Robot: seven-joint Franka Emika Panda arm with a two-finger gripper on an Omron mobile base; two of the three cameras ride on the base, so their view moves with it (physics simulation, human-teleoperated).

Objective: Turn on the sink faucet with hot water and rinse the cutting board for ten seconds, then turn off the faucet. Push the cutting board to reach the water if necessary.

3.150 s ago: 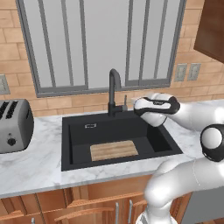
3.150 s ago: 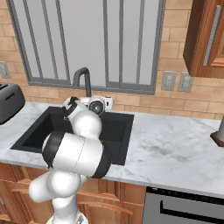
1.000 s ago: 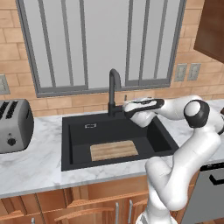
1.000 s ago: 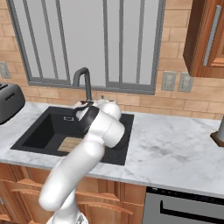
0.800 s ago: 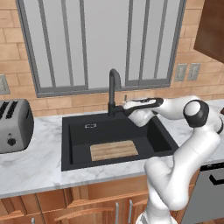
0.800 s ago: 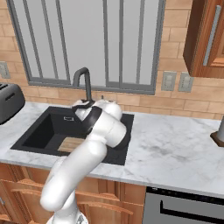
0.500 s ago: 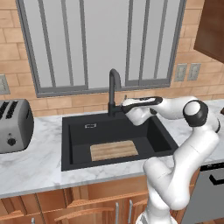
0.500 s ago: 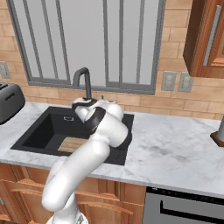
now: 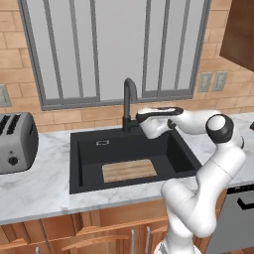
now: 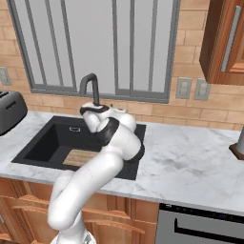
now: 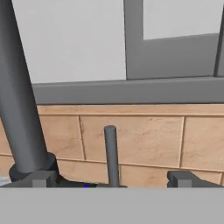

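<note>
Gripper [image 11: 111, 181] stood wide apart, holding nothing, fingertips [image 11: 186, 178] spread to either side of the lever [image 11: 111, 153]. Lever rose upright just ahead, midway between the two tips, not seen touching either. Faucet [image 11: 19, 109] stood as a thick dark column close on the hand's left in the hand view, base just beside the left tip. Brick wall [image 11: 144, 140] and grey window frame [image 11: 131, 89] lay straight beyond.

From the left base view, gripper [image 9: 140, 118] hung at the faucet [image 9: 129, 101] base, at the back rim of the sink [image 9: 79, 163]. Board [image 9: 129, 170] lay below and nearer the robot than the gripper, well apart from it, flat on the basin floor. From the right base view, gripper [image 10: 88, 110] sat right by the faucet [image 10: 90, 86], with the board [image 10: 81, 157] partly hidden behind the arm.

Against half a second earlier, hand had crept slightly closer to the faucet; against three seconds earlier, arm had reached out leftward from over the right side of the basin. Board unmoved throughout.

Sink held the board alone; no stream seen. Toaster [image 9: 15, 141] stood on the counter far to the gripper's left.
</note>
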